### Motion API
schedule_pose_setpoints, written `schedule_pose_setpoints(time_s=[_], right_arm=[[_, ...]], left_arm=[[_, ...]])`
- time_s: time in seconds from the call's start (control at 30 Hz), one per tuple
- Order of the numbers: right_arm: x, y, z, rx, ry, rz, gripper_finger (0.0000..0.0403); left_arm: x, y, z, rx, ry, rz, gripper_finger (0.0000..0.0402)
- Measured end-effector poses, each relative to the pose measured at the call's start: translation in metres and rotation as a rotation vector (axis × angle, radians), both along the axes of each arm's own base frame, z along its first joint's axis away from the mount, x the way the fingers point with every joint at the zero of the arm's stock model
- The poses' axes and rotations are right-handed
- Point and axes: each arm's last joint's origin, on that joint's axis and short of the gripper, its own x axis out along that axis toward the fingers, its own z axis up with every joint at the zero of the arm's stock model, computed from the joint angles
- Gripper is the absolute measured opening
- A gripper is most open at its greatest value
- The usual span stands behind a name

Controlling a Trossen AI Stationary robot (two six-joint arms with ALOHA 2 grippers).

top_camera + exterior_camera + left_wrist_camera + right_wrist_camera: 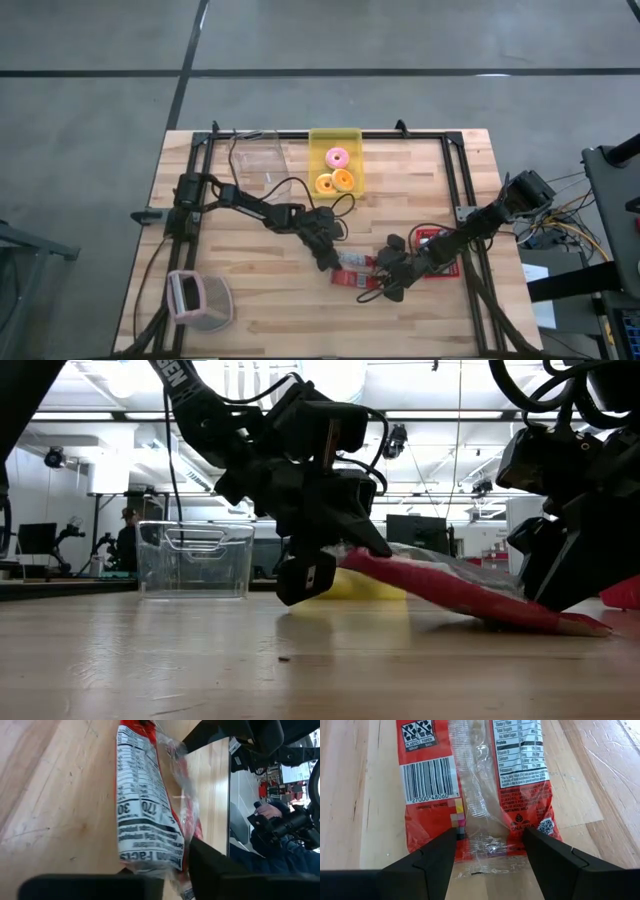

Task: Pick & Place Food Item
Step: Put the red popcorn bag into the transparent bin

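Note:
A red snack packet [352, 266] with a clear middle strip and a white nutrition label lies between my two grippers at the table's middle. My left gripper [325, 258] is shut on its left end, which is raised off the wood in the low view [350, 555]. My right gripper [490, 855] is open at the packet's right end. Its fingers [435, 857] stand on either side of the crimped end seal [487, 847]. A yellow bin [352, 140] with three toy donuts stands at the far edge. My left gripper pinches the packet's left end [150, 862] between its two fingers, which slant down from the table's left. That end is lifted. The packet slopes down toward the right, and its far end [575, 625] rests on the table. My right gripper: I cannot tell whether its fingers touch the packet.
A clear plastic tub [258, 155] stands left of the yellow bin. A red basket [437, 238] lies under my right arm. A pink and white object [195, 298] sits at the near left corner. A black frame [455, 170] runs round the table. A person [280, 830] sits beyond the table.

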Motion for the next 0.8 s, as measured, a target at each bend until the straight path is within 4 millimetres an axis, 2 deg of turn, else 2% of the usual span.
schedule_pose_setpoints(time_s=[0.23, 0.8], right_arm=[[0.0000, 0.0000, 0.0000, 0.001, 0.000, 0.000, 0.0233], [0.0040, 0.0020, 0.0027, -0.019, -0.052, 0.026, 0.0233]], left_arm=[[0.0002, 0.0001, 0.0001, 0.005, -0.004, 0.001, 0.0012], [-0.0011, 0.0004, -0.0005, 0.012, -0.005, -0.008, 0.0018]])
